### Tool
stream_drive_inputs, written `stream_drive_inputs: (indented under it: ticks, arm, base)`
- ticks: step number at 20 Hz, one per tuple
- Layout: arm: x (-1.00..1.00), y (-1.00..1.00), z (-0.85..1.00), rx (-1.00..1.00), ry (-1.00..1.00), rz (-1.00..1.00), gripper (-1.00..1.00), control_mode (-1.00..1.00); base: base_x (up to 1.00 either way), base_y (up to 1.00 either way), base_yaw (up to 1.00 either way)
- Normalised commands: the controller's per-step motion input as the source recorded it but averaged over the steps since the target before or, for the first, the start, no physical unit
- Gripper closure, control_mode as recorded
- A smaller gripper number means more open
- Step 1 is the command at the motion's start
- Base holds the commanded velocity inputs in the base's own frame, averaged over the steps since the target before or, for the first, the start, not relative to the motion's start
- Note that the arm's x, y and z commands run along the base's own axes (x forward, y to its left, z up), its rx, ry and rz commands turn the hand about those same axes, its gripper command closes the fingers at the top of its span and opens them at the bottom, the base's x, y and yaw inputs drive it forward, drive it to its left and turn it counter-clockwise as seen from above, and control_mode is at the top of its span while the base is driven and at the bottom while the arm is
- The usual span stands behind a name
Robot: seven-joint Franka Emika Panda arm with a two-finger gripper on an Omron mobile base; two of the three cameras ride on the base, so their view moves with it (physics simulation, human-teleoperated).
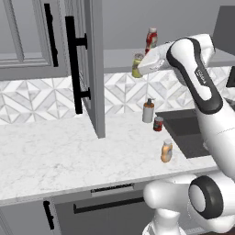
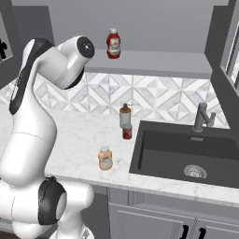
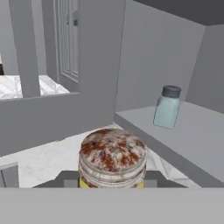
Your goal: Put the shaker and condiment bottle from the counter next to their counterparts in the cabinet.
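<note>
Gripping the shaker [image 3: 112, 159], hand [image 3: 112, 179] faces a pale jar [image 3: 167, 106].

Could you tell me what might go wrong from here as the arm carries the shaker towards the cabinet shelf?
1. The shaker, held in the tool, sits below the shelf edge; moving forward without lifting could knock it against the lip.
2. A pale blue-green jar already stands on the shelf; a careless placement might tip it.
3. The open cabinet door hangs close beside the arm; a wide swing could strike it.
</note>
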Motion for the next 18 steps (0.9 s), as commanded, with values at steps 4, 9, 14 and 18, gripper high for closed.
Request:
stream_drive_inputs:
  ticks: [4,9,14,18]
  arm:
    - [0.36,0.41,0.19,0.00,0.06,-0.04,1.00,-1.00]
    - [0.52,0.12,0.05,0.00,0.06,-0.06,1.00,-1.00]
    - [0.61,0.02,0.00,0.00,0.02,-0.04,1.00,-1.00]
    - [0.52,0.15,0.00,0.00,0.00,-0.02,1.00,-1.00]
  base:
    - [0.00,0.00,0.00]
    - [0.00,0.00,0.00]
    - [0.00,0.00,0.00]
    - [0.00,0.00,0.00]
